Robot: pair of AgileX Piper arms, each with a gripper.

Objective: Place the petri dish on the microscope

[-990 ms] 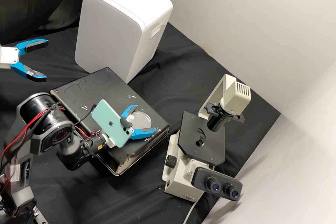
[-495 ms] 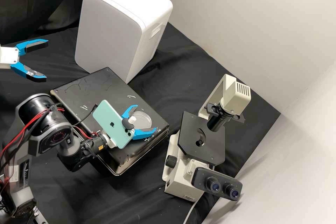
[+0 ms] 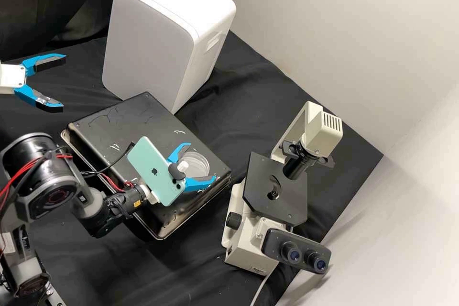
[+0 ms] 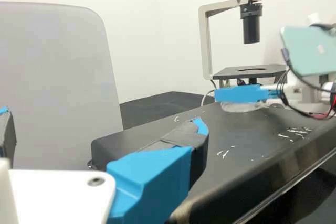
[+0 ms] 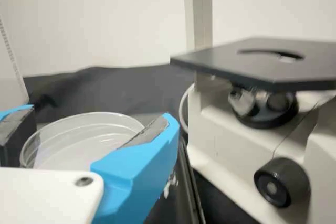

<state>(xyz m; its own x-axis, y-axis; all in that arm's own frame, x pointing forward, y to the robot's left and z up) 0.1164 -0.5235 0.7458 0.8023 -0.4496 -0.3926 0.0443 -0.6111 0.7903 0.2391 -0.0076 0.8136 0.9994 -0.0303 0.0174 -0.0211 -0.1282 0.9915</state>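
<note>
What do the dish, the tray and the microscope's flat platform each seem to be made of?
The dish looks like clear plastic or perhaps glass, glossy; its wall and floor are see-through. The tray is probably metal with a shiny dark coat; pale scratches and reflections show. The platform is likely metal, matte black: thin, flat, without glare.
</note>
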